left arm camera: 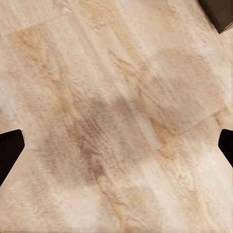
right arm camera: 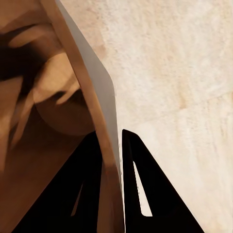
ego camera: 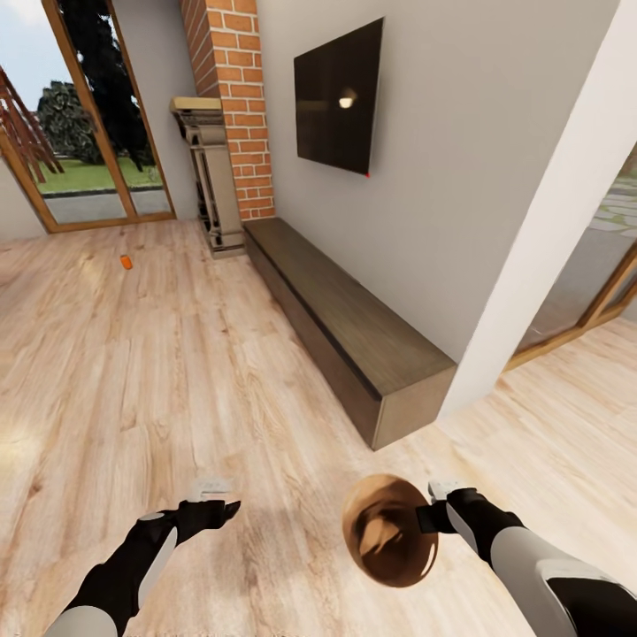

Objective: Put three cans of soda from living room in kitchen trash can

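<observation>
One orange-red can of soda point(ego camera: 125, 261) lies on the wood floor of the living room, far ahead to the left, near the glass doors. My right gripper point(ego camera: 430, 515) is shut on the rim of the tash can point(ego camera: 389, 531), which hangs low over the floor with its glossy brown inside facing the head camera. In the right wrist view the two dark fingers point(right arm camera: 141, 184) pinch the bin's pale wall point(right arm camera: 99, 82). My left gripper point(ego camera: 212, 501) hovers over bare floor, open and holding nothing; its fingertips point(left arm camera: 9, 148) stand far apart.
A long low wooden bench point(ego camera: 354, 327) runs along the wall under a black TV point(ego camera: 340, 95). A brick chimney point(ego camera: 237, 97) with a fireplace point(ego camera: 211, 177) stands behind it. A white pillar point(ego camera: 548, 212) rises at the right. Wood floor point(ego camera: 159, 372) spreads to the left.
</observation>
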You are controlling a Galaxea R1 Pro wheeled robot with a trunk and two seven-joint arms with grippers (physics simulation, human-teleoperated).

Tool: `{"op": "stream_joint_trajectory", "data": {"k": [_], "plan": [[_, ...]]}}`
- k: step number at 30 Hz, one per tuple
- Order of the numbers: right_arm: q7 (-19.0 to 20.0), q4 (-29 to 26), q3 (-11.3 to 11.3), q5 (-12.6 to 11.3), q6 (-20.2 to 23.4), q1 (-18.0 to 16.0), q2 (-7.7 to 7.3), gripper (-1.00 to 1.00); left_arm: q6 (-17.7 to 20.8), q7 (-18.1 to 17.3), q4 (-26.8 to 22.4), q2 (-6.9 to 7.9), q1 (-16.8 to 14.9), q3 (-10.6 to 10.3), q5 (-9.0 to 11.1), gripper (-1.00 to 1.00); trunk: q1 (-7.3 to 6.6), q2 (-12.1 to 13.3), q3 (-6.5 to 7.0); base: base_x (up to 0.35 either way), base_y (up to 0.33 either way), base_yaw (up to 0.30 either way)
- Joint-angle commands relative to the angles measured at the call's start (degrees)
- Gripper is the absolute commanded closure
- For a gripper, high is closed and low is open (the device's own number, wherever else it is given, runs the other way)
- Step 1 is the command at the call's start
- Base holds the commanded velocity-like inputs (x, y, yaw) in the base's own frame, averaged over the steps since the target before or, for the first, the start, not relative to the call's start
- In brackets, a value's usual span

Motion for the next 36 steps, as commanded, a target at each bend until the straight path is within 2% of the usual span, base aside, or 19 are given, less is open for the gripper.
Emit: {"op": "stream_joint_trajectory", "data": {"k": [1, 20, 29, 36], "plan": [[0.2, 0.0, -0.2, -0.4, 0.0, 0.0, 0.02, 1.0, 0.0, 0.0, 0.0, 0.0, 0.0, 0.0, 0.0, -1.0, 0.0, 0.0, -0.06, 0.0, 0.0, 0.153], [0.2, -0.1, -0.1, -0.4, 0.0, 0.3, 0.65, 1.0, -0.6, 0.1, 0.0, -0.02, 0.0, -0.1, -0.5, -1.0, 0.0, 0.0, -1.28, 0.0, 0.0, 0.167], [0.2, -0.1, -0.1, -0.4, -0.1, 0.3, 0.75, 1.0, -0.5, 0.1, 0.1, -0.02, 0.0, 0.0, -0.5, -1.0, 0.0, 0.0, -1.41, -0.032, 0.0, 0.038], [0.2, -0.1, -0.1, -0.4, -0.1, 0.3, 0.77, 1.0, -0.5, 0.2, 0.4, -0.09, 0.0, -0.1, -0.5, -1.0, -1.54, 2.8, -0.16, -0.006, 0.0, 0.003]]}}
